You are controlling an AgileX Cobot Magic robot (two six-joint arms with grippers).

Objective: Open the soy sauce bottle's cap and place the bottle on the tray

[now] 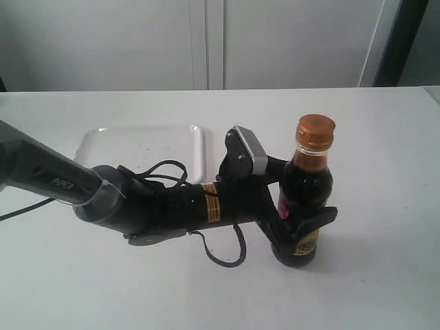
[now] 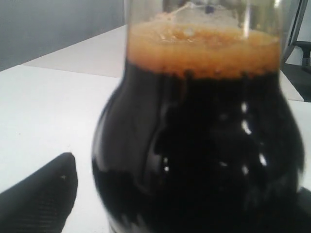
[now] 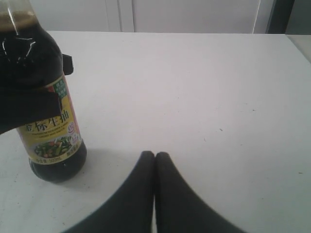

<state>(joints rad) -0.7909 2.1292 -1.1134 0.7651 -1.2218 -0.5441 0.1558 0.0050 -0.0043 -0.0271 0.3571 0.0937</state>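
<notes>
The soy sauce bottle (image 1: 306, 180) stands upright on the white table, to the right of the tray (image 1: 144, 148). Its golden-brown cap (image 1: 315, 130) has the lid down. My left gripper (image 1: 311, 210) reaches in from the left, one jaw on each side of the bottle's lower body. In the left wrist view the bottle (image 2: 199, 145) fills the frame, and a strip of table shows between it and one finger (image 2: 39, 194). My right gripper (image 3: 155, 156) is shut on nothing, low over the table beside the bottle (image 3: 46, 77). Its pink and yellow label (image 3: 51, 128) faces this camera.
The left arm (image 1: 137, 203) lies across the table in front of the tray, with loose cables looping beside it. White cabinet doors (image 1: 206, 41) stand behind the table's far edge. The right arm does not show in the exterior view.
</notes>
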